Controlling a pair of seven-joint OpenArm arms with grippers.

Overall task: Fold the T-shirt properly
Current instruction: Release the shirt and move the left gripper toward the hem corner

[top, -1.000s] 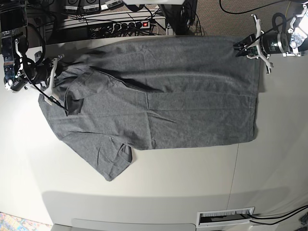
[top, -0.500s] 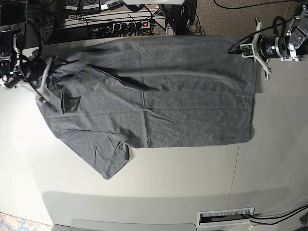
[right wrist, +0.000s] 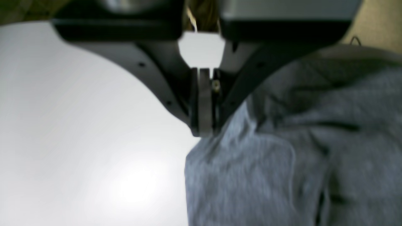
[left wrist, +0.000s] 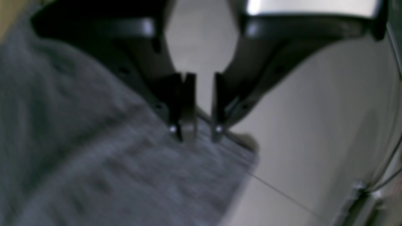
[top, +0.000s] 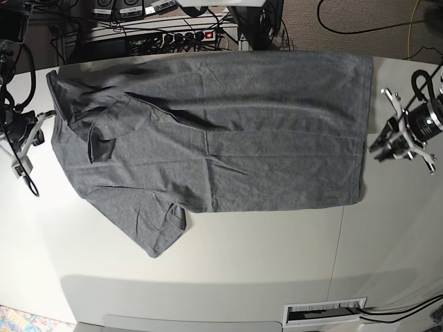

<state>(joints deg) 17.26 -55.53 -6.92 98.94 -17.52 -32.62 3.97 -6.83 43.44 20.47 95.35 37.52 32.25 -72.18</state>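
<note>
We find the T-shirt (top: 235, 131), heather grey and unprinted, lying spread on the desk (top: 263, 263) between the 2 sets of fingers. Its body is mostly flat with light creases. 1 sleeve juts out on the near side, and the cloth near the right fingers is bunched and folded over.

The left fingers (left wrist: 197, 131) stand parted by a narrow gap, raised well above the desk by the shirt's hem; they do not touch the cloth, and nothing sits between them.

The right fingers (right wrist: 204, 131) are pressed together at the shirt's edge. We cannot tell whether cloth is caught between them.
</note>
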